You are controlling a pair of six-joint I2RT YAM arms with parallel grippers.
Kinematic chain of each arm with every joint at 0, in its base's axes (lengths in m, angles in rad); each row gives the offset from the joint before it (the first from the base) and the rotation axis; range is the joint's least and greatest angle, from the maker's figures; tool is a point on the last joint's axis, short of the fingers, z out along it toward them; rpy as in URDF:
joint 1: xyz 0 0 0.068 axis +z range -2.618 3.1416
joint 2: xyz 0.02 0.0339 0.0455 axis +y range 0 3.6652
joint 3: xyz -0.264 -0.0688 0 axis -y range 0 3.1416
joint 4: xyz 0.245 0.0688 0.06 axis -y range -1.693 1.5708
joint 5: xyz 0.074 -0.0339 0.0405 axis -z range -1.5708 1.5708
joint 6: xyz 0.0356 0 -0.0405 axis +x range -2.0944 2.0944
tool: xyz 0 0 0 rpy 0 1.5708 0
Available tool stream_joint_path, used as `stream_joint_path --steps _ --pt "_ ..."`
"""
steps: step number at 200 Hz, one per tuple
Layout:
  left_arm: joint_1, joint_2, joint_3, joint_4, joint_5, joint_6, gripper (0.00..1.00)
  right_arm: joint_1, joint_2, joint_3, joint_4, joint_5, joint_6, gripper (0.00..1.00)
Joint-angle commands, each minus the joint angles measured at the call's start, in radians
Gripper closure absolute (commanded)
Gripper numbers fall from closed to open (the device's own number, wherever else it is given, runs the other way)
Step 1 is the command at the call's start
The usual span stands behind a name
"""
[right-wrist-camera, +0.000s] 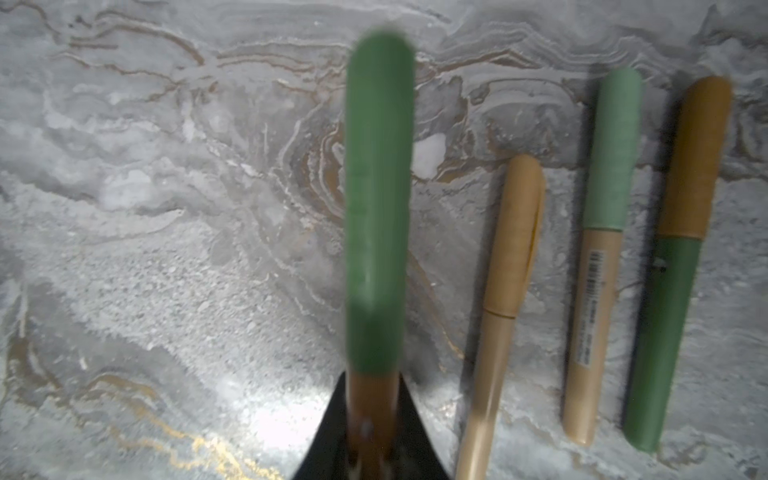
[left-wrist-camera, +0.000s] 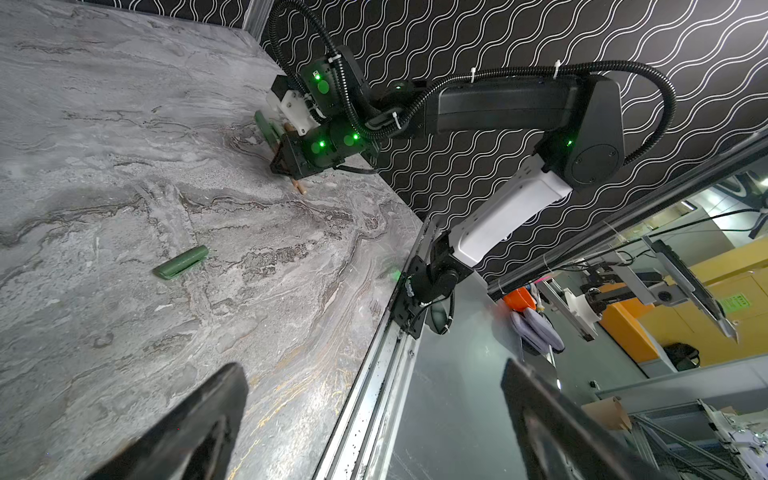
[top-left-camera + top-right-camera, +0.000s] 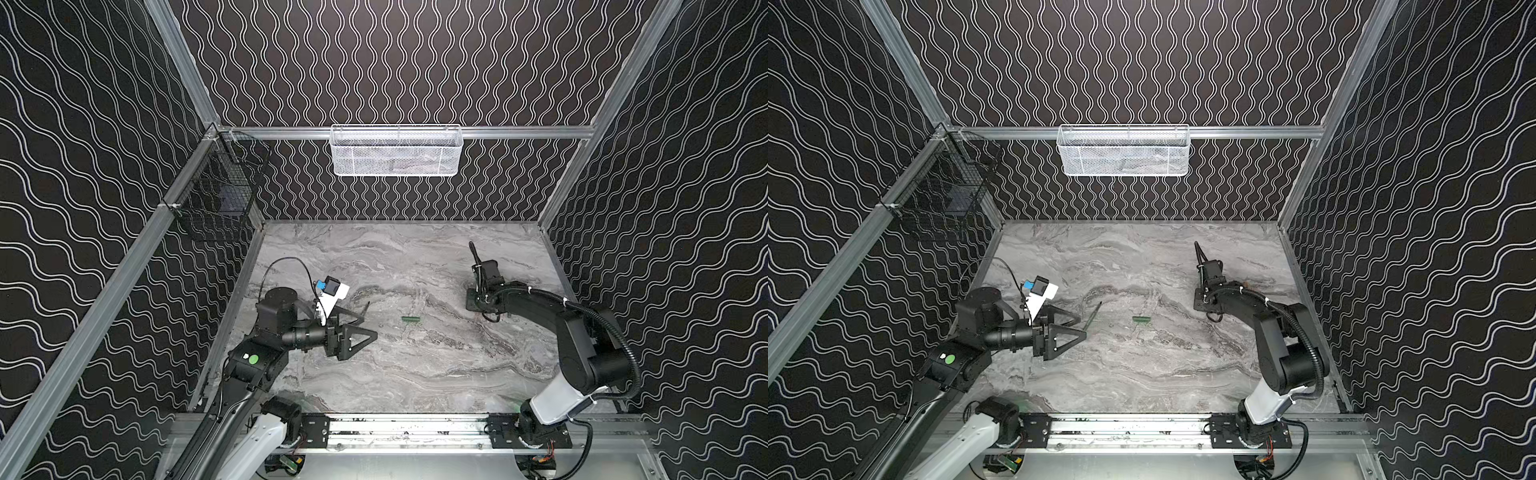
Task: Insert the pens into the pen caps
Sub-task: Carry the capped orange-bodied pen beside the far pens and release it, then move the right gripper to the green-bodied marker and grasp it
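Capped: three pens point(image 1: 602, 257) rowed on the table point(image 1: 166, 249), plus a green-capped pen point(image 1: 378, 187) clamped in the right gripper point(image 1: 370, 386); outstanding: green cap point(image 3: 411, 319) mid-table, thin stick point(image 3: 1094, 316), likely its pen, beside the wide-open left gripper point(image 3: 370, 327).

- Both top views look down from high over the near edge toward the far wall, covering the whole marble table point(image 3: 415, 386).
- Left wrist camera: low at the left, facing right toward the right arm point(image 2: 498, 104); shares the green cap point(image 2: 181, 262) with both top views.
- Right wrist camera: very close above the table, far right, looking along a green-capped pen point(image 1: 378, 187).
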Motion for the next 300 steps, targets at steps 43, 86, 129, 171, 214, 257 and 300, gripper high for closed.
stream_joint_path --steps 43,86,129,171,214,257,300 --pt "0.001 -0.002 0.005 0.013 -0.011 0.026 0.01 0.001 -0.007 0.014 -0.083 0.071 0.012 0.64" --pt "0.001 -0.009 0.005 0.012 -0.018 0.029 0.01 0.044 -0.119 0.015 -0.096 0.048 -0.018 0.49" --pt "0.001 -0.021 0.016 -0.022 -0.076 0.038 0.01 0.180 -0.207 0.006 -0.078 -0.059 -0.069 0.35" --pt "0.006 -0.038 0.046 -0.164 -0.429 0.049 0.01 0.339 -0.149 0.034 -0.017 -0.194 -0.004 0.31" --pt "0.012 -0.006 0.088 -0.287 -0.795 0.016 0.01 0.552 0.042 0.170 0.064 -0.194 0.127 0.30" --pt "0.024 -0.041 0.115 -0.362 -1.030 -0.033 0.01 0.681 0.309 0.410 0.033 -0.162 0.238 0.29" --pt "0.029 -0.110 0.108 -0.356 -1.057 -0.040 0.01 0.725 0.477 0.604 -0.042 -0.086 0.300 0.29"
